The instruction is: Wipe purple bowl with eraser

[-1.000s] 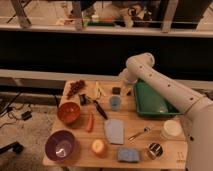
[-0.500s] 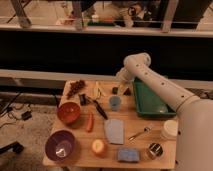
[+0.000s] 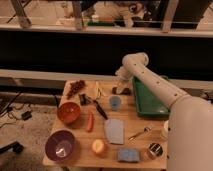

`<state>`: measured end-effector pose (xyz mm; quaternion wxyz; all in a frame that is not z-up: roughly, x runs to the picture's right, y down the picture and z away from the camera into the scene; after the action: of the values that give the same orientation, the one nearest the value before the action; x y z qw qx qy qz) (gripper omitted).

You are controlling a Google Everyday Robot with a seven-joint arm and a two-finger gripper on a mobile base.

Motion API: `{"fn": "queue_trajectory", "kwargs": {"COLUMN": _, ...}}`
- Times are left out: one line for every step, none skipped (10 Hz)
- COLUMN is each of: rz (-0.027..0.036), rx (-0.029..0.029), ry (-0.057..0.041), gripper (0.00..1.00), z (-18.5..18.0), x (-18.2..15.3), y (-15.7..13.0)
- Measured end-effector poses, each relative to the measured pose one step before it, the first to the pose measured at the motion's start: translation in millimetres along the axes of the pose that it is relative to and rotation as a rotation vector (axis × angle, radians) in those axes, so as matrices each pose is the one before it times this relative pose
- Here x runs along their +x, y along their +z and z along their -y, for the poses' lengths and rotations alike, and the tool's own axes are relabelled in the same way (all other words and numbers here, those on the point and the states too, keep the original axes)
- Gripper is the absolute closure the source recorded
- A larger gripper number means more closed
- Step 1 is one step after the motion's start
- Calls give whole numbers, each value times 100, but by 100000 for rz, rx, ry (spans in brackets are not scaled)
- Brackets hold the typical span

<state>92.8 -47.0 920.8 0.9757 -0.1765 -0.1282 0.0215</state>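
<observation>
Plainly, gripper upper middle, grip: cannot tell; long sweep to purple bowl, lower left, may clip blue cup.

The tool hangs behind the blue cup, well apart from the purple bowl.

The pincer hangs low at the far edge of the tabletop, hemmed in by the green tray beside it and the blue cup just in front. Toward the purple bowl at the near corner, a black tool, a red vegetable and the orange bowl crowd the way. A fruit sits near the bowl's side. Above the bowl the air is open. Bare wood runs between the cloth and the tray.
</observation>
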Motion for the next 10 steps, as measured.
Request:
{"fn": "queue_trajectory", "kwargs": {"rz": -890, "rx": 453, "ry": 453, "gripper": 20, "z": 201, "x": 392, "y": 578}}
{"fn": "queue_trajectory", "kwargs": {"rz": -552, "rx": 127, "ry": 504, "gripper": 20, "z": 31, "x": 278, "y": 460}}
{"fn": "queue_trajectory", "kwargs": {"rz": -793, "rx": 342, "ry": 489, "gripper": 20, "z": 94, "x": 410, "y": 403}}
{"fn": "queue_trajectory", "kwargs": {"rz": -663, "rx": 215, "ry": 714, "gripper": 20, "z": 58, "x": 507, "y": 476}}
{"fn": "queue_trajectory", "kwargs": {"rz": -868, "rx": 573, "ry": 586, "gripper": 20, "z": 128, "x": 476, "y": 492}}
{"fn": "queue_trajectory", "kwargs": {"rz": -554, "rx": 649, "ry": 299, "gripper": 20, "z": 110, "x": 273, "y": 243}}
{"fn": "queue_trajectory", "kwargs": {"rz": -775, "rx": 936, "ry": 408, "gripper": 20, "z": 146, "x": 402, "y": 322}}
{"fn": "queue_trajectory", "kwargs": {"rz": -770, "rx": 791, "ry": 320, "gripper": 20, "z": 196, "x": 360, "y": 235}}
{"fn": "queue_trajectory", "kwargs": {"rz": -697, "rx": 462, "ry": 181, "gripper": 20, "z": 118, "x": 288, "y": 322}}
{"fn": "queue_trajectory", "kwargs": {"rz": -620, "rx": 404, "ry": 55, "gripper": 20, "z": 153, "x": 189, "y": 233}}
